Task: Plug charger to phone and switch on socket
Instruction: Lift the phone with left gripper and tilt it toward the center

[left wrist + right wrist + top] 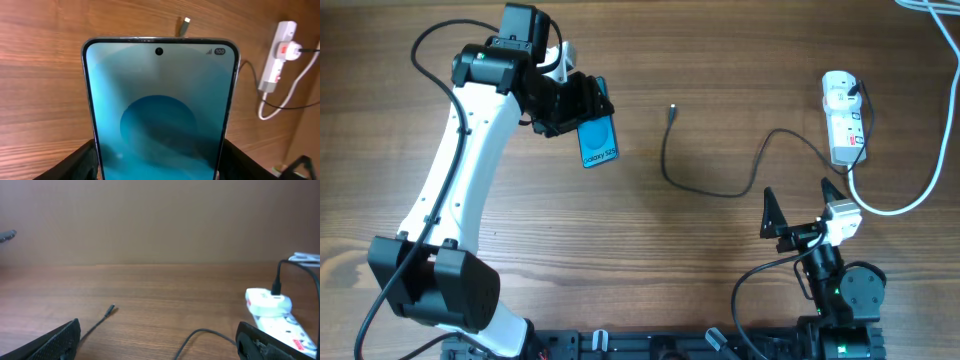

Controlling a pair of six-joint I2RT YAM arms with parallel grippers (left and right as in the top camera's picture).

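My left gripper (578,108) is shut on the phone (599,142), holding it by its sides above the table at the upper left; the cyan screen fills the left wrist view (159,110). The charger's thin black cable (720,190) lies on the table, its connector tip (672,110) free right of the phone and also in the left wrist view (186,22) and the right wrist view (110,310). Its plug head (857,93) sits in the white socket (844,120) at the right, seen too in the right wrist view (272,307). My right gripper (800,205) is open and empty, near the table's front right.
The socket's thick white cord (920,195) loops from the strip's near end up along the right edge. The black cable curves between the connector tip and the socket across the table's middle right.
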